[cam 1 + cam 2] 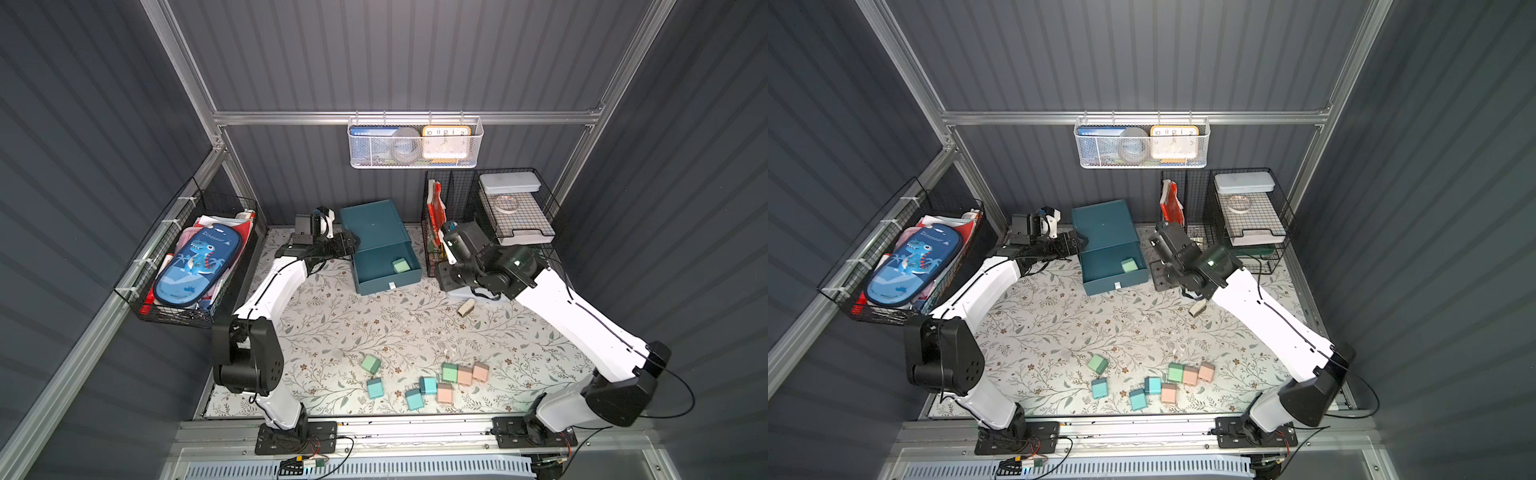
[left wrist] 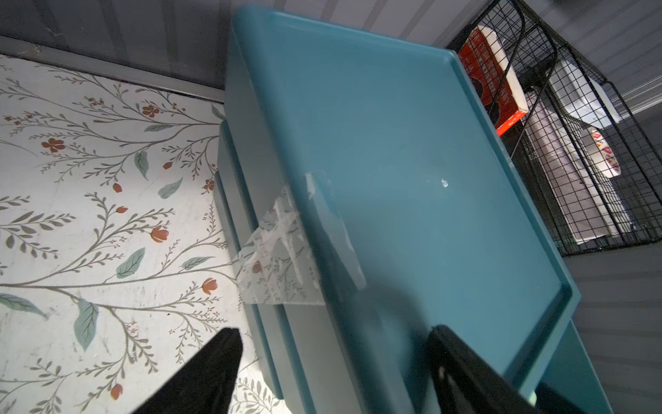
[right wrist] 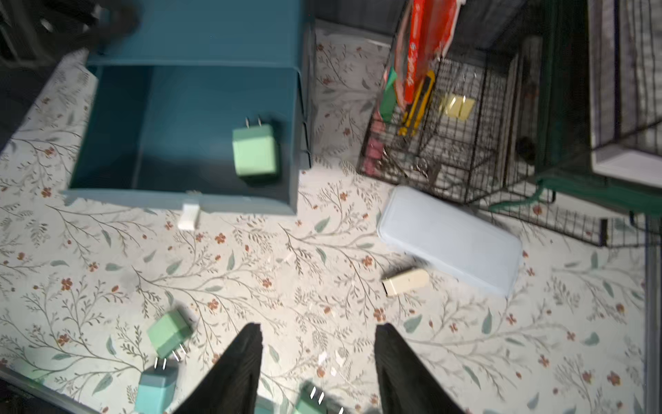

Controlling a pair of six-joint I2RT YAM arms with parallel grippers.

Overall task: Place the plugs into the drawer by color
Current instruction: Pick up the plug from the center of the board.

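The right gripper [image 3: 318, 328] hangs above the mat [image 3: 250, 258] with its jaws apart and empty, off to the right of the drawer unit [image 1: 374, 226]. The unit's pulled-out drawer [image 3: 125, 199] holds one green plug [image 3: 255, 152]. The left gripper [image 2: 333, 329] straddles the unit's top edge, jaws wide. The other plugs [image 1: 428, 384] lie well apart from it near the mat's front edge, some touching. A grab there may catch a pink neighbour along with a green one, mixing colours.
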